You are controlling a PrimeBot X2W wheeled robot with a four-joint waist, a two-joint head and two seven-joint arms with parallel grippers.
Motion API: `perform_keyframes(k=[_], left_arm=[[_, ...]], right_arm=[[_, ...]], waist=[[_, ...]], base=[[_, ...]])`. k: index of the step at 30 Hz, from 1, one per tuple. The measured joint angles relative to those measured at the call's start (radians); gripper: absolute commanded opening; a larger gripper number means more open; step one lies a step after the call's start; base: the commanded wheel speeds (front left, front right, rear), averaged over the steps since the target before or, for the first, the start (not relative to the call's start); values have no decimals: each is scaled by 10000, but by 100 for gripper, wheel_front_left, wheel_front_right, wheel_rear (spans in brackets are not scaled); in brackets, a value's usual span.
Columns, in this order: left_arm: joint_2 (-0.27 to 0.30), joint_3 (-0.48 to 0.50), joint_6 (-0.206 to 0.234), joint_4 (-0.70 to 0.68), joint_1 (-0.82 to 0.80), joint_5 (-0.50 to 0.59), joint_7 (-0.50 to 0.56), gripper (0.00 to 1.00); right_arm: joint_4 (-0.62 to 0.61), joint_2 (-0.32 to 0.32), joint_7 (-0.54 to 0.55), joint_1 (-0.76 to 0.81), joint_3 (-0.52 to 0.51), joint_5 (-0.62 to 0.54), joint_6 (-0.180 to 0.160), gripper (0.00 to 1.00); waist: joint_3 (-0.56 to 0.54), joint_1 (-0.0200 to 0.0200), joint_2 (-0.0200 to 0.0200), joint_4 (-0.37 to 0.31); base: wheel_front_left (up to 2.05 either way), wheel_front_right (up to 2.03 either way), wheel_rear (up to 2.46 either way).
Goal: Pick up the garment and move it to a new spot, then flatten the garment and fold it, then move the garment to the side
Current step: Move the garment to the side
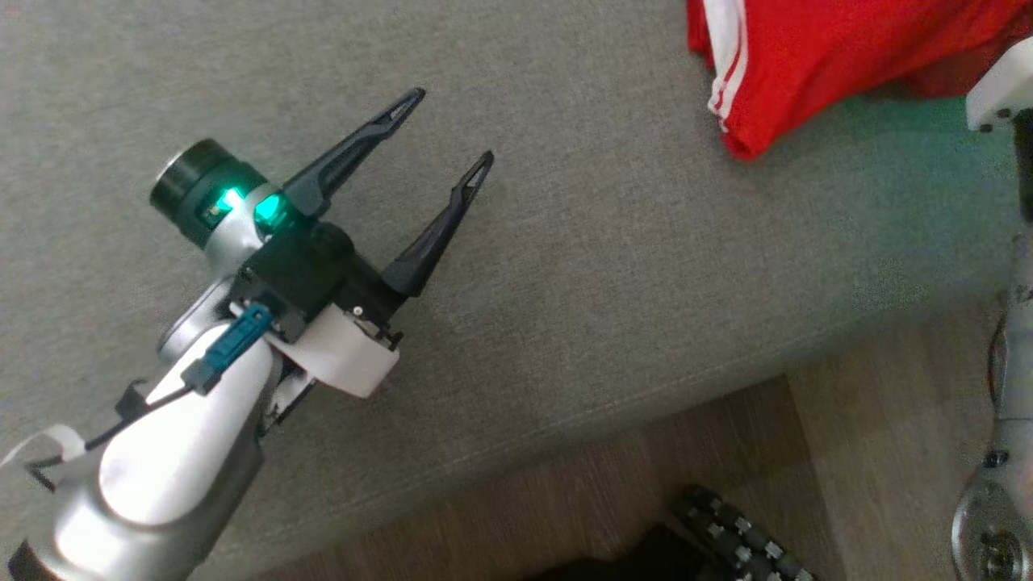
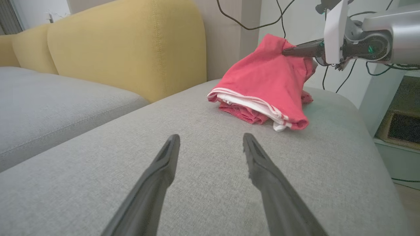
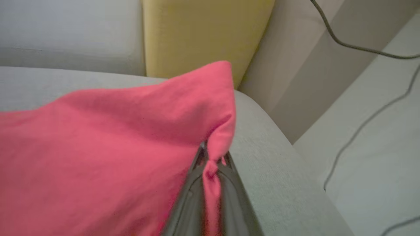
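RISK | your right gripper [image 3: 210, 155] is pinching just a corner of the red white-striped cloth garment [image 2: 262, 82] — risking slipping | left gripper [image 1: 446, 129] gaping, empty

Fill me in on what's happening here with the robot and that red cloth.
The right gripper is shut on a pinch of the red garment, holding that corner raised while the rest lies layered on the grey sofa cushion. The left gripper is open and empty, hovering over bare cushion, apart from the garment. The garment is already folded.
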Motion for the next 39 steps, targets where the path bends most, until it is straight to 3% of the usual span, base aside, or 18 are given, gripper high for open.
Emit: perform_keyframes(k=[13,14,15,16,17,22,28,33,39], left_arm=[[236,159,0,-96,-138,-176,0,100],[236,180,0,-105,-139,-176,-2,100],[232,192,0,-109,-139,-176,-2,100],[232,192,0,-109,-139,-176,-2,100],[224,190,0,-107,-139,-178,-2,100],[-4,309,0,-2,-130,-360,0,100],[-698,746,0,65,157,-575,0,100],[-1369,1779,48,161,972,-779,0,100],[-2286,3185,90,132,2052,-790,0,100]], right_arm=[[182,552,385,-552,-1187,-648,-2,0],[238,600,418,-551,-1172,-648,-2,18],[270,637,416,-551,-1172,-648,-2,18],[270,637,416,-551,-1172,-648,-2,93],[288,656,414,-551,-1179,-648,-2,100],[290,675,414,-533,-1212,-648,-2,100],[-48,713,512,-151,-917,-648,-2,100],[-357,734,579,495,94,-391,-2,100],[-903,704,238,1775,2017,1022,-2,100]], waist=[[791,-1,0,-175],[806,-1,0,-163],[813,-1,0,-147],[813,-1,0,-147],[804,-1,0,-127],[530,-1,0,-8],[-176,-1,0,230],[-979,-2,1,513],[-2020,-2,1,1090]], base=[[0,0,0],[0,0,0],[0,0,0],[0,0,0],[0,0,0],[0,0,0],[0,0,0],[0,0,0],[0,0,0]])
